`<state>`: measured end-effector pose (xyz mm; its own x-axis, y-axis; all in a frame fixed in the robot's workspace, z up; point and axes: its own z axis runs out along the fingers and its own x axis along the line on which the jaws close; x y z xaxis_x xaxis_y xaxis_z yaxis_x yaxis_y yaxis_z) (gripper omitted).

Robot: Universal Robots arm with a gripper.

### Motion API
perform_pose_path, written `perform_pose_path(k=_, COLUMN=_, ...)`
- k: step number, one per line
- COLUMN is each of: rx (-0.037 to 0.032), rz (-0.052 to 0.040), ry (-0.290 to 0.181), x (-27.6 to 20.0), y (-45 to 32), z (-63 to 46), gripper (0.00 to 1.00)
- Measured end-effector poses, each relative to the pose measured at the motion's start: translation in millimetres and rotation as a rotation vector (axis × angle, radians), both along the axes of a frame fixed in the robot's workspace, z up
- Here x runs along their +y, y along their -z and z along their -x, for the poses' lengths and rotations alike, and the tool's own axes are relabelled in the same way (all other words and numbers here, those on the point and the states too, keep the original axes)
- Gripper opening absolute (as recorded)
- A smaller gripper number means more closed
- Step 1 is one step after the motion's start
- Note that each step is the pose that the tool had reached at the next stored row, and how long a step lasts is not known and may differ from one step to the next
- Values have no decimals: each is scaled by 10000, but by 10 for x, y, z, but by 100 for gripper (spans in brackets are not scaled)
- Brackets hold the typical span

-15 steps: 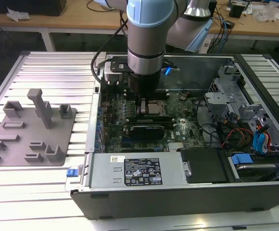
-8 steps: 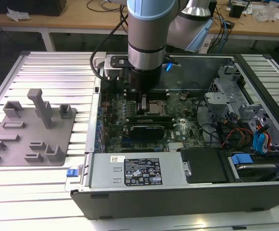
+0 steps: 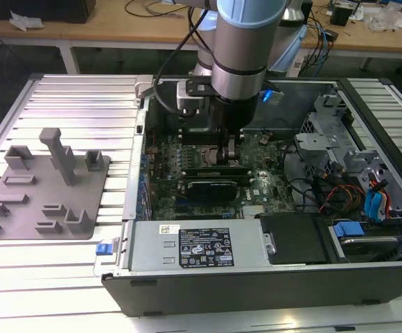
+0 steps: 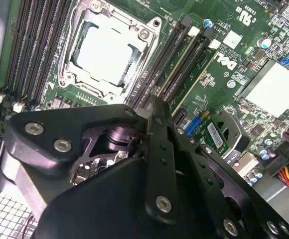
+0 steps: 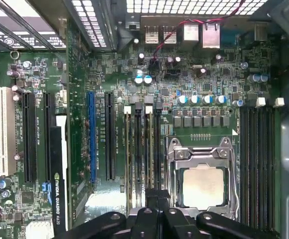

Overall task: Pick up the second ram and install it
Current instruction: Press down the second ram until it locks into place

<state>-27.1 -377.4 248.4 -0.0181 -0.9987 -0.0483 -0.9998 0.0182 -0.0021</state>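
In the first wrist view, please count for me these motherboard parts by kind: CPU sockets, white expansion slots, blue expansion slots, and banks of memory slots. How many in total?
CPU socket: 1
White expansion slot: 1
Blue expansion slot: 1
Banks of memory slots, one on each side of the socket: 2
Total: 5

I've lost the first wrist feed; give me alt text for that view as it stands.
The gripper hangs low over the motherboard, its dark fingers down at the bank of memory slots beside the CPU socket. A second bank of slots runs along the socket's other side, and expansion slots, one white, one blue, lie beyond.
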Motion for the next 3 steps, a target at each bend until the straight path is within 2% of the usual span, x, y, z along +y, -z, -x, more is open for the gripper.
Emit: perform_pose_path(k=3, rx=0, rz=-1, ry=0, x=0, y=-1, z=0, gripper=8)
